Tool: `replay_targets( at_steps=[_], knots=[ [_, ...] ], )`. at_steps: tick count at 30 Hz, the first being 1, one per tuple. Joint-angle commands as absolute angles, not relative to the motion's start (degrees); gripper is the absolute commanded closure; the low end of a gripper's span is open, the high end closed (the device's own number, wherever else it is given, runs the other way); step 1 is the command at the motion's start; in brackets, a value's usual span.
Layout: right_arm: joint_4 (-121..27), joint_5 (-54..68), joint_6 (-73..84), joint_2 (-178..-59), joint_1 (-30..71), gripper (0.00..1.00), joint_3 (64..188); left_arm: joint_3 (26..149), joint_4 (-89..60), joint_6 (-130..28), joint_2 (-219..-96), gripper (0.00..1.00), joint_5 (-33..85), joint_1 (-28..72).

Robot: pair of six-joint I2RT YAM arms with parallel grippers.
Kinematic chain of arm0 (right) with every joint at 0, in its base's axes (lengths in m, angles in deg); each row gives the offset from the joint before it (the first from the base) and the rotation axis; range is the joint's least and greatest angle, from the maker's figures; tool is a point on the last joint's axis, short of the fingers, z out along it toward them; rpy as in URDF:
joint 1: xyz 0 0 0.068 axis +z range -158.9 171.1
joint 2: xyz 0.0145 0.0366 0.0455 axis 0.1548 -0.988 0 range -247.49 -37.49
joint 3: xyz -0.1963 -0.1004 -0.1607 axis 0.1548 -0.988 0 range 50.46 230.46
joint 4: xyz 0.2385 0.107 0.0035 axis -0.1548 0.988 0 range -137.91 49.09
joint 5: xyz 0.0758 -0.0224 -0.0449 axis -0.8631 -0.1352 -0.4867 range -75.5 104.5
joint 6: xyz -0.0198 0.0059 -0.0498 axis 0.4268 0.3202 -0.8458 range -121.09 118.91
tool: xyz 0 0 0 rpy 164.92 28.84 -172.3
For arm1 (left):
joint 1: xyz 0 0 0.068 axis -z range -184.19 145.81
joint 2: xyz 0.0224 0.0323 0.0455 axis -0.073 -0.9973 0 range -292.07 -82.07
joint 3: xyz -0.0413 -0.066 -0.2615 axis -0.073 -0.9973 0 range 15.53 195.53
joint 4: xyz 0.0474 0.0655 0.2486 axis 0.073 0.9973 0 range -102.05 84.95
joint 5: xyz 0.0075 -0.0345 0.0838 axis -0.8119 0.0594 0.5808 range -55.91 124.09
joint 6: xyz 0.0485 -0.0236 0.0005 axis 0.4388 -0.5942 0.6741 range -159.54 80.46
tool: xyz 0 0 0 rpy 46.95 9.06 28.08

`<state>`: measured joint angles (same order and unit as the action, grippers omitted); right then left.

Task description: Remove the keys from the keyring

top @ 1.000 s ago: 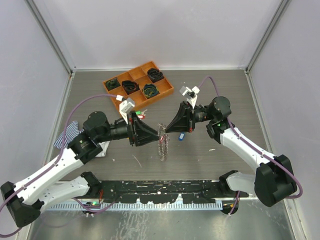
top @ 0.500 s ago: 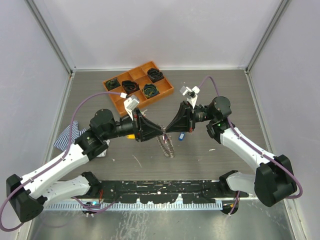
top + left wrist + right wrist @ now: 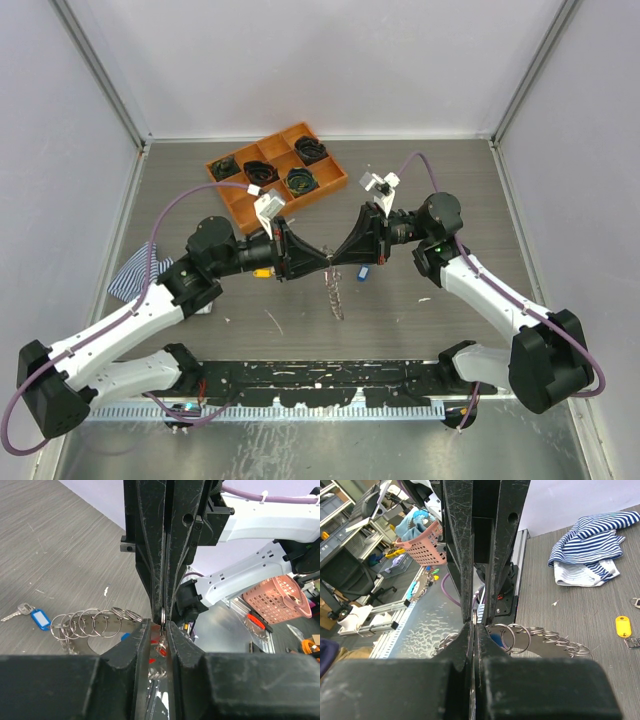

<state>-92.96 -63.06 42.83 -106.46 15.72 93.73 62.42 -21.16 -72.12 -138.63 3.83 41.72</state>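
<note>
Left gripper (image 3: 322, 257), right gripper (image 3: 339, 258) and hanging keyring (image 3: 331, 290) block mid-table; tray (image 3: 225, 195) behind-left, cloth (image 3: 138, 270) left; far-right table (image 3: 470, 190) passable.

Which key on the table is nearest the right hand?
The blue-tagged key, beside the right hand; the yellow-tagged key sits over by the left arm.

The left end effector (image 3: 160, 626) was closing on the keyring that the right end effector (image 3: 164, 611) pinched; a blue-tagged key (image 3: 31, 616) lay nearby.

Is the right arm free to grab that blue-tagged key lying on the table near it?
Probably not yet: the right gripper is shut on the keyring, so it must let go first. The key lies uncovered.
</note>
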Motion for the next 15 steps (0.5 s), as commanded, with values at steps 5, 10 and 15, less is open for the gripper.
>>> replay_targets(
  at_steps=[5, 10, 15],
  knots=[
    [-96.6, -62.2, 42.9, -104.8, 15.6, 0.99, 94.5, 63.4, -24.0, -71.4, -138.8, 0.98, 1.4, 42.0],
    [-94.1, -62.4, 40.5, -104.5, 15.7, 0.88, 94.8, 67.2, -15.2, -67.3, -139.3, 1.00, -0.1, 42.0],
    [-80.0, -63.8, 29.9, -103.9, 15.6, 0.77, 97.1, 72.1, -6.6, -63.7, -140.7, 1.00, -3.1, 41.6]
  ],
)
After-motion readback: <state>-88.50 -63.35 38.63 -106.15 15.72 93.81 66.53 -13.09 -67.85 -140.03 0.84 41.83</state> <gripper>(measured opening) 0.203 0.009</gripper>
